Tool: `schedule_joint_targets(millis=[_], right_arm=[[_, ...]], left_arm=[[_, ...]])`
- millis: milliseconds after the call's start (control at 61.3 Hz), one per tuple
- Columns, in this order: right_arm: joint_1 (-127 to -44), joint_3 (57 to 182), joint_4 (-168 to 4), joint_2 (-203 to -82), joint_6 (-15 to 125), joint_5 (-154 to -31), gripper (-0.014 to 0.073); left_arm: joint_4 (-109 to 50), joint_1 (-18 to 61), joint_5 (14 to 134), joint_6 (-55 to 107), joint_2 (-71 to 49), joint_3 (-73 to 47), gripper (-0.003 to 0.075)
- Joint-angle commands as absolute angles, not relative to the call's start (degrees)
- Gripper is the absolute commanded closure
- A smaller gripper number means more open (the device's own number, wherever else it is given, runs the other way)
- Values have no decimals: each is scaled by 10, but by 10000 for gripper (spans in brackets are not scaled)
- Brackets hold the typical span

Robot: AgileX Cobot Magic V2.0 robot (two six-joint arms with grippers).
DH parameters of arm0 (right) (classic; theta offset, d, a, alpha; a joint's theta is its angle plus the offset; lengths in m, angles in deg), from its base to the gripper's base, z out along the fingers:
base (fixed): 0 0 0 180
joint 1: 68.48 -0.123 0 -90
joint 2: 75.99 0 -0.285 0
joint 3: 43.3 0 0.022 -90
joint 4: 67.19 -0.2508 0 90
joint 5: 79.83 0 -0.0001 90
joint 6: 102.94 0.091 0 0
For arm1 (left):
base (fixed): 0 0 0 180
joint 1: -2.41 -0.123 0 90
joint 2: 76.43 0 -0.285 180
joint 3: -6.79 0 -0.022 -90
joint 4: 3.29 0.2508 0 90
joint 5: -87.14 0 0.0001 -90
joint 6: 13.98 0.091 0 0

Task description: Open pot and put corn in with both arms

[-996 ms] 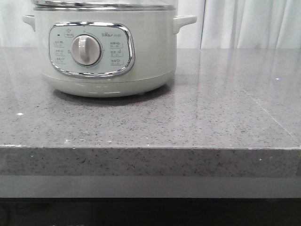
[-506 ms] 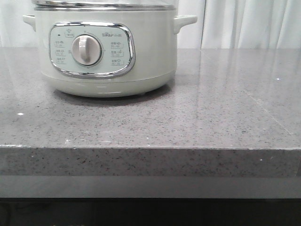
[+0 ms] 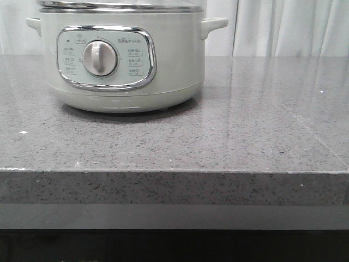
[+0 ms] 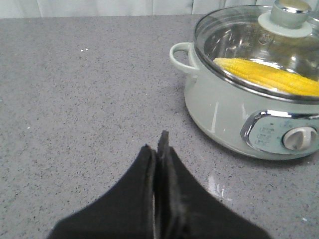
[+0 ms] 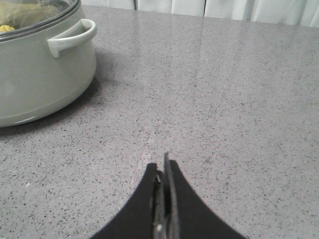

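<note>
The pale-green pot (image 3: 122, 60) stands at the back left of the grey counter, its cream dial (image 3: 100, 58) facing me. In the left wrist view the pot (image 4: 234, 114) wears a glass lid (image 4: 239, 30) with a round knob (image 4: 290, 11), and the yellow corn (image 4: 264, 74) lies inside under the glass. My left gripper (image 4: 158, 145) hovers over bare counter to the left of the pot, shut and empty. My right gripper (image 5: 162, 167) hangs beside the pot (image 5: 40, 74), near its side handle (image 5: 75, 36), also shut with nothing in it. Neither gripper shows in the front view.
A grey speckled stone counter (image 3: 245, 131) runs to a front edge (image 3: 174, 172). White curtains (image 3: 289, 27) hang behind it.
</note>
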State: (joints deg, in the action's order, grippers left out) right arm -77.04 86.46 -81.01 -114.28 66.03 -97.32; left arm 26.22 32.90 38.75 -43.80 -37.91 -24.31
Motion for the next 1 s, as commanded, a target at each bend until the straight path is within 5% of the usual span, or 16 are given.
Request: schedule_joint_targets(millis=[0,473,979], right_arm=[[-768,879,-814,-1143,657,-929,661],[-768,879,-814,-1143,657,-933,661],[-768,879,-814,-1144,657,-934,661]], left_arm=[[279,333,441,-446,-423,-267,741],[253,333,472,-446,-700,-439,741],[253,333,472,-446,-694,-441,741]])
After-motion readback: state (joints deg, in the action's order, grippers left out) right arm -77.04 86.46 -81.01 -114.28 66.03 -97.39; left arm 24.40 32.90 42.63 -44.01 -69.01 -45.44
